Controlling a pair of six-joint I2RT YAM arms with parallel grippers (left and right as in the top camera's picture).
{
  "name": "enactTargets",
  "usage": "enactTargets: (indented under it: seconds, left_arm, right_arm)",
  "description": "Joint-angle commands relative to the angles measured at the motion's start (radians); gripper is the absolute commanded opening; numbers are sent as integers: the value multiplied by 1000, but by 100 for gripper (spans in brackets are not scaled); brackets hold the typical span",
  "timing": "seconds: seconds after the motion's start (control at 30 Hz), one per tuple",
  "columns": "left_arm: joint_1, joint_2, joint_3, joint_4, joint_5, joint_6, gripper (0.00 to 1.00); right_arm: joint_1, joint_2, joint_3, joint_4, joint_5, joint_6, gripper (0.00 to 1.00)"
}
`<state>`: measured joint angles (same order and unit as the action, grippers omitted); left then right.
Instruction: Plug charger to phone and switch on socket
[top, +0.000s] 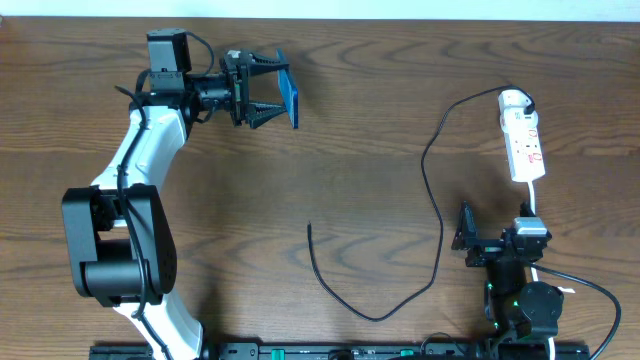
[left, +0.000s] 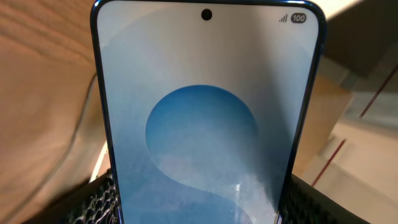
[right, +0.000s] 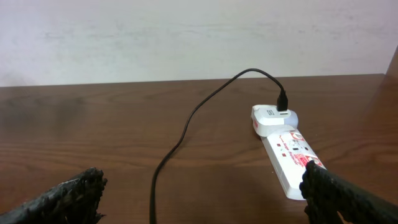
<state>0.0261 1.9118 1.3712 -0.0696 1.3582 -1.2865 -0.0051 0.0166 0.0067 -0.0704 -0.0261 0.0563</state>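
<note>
My left gripper (top: 268, 90) is shut on the phone (top: 289, 96), holding it on edge above the table at the back left. The phone's blue and white screen (left: 205, 124) fills the left wrist view, with a finger on each side. The black charger cable (top: 433, 205) runs from the white socket strip (top: 523, 147) at the right, loops down and ends in a free plug (top: 310, 228) near the table's middle. My right gripper (top: 465, 240) is open and empty just below the socket. In the right wrist view the socket (right: 286, 152) lies ahead right and the cable (right: 186, 127) ahead.
A white adapter (right: 272, 118) sits in the far end of the socket, with the cable plugged into it. A white cord (top: 533, 200) leaves the socket's near end towards my right arm. A pale wall stands behind the table's far edge.
</note>
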Motion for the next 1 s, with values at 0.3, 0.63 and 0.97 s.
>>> enactTargets:
  seconds: [0.3,0.63,0.97]
  left_arm:
    - [1,-32,18,22,2,269,7]
    - [2,-32,18,49,-5,378,7]
    - [2,-32,18,100,-5,393,7]
  right_arm:
    - [7,-11,-1,-4,-2,-9,99]
    - [7,-11,-1,-4,-3,-9,99]
    - [6,-11,-1,0,20,-9,99]
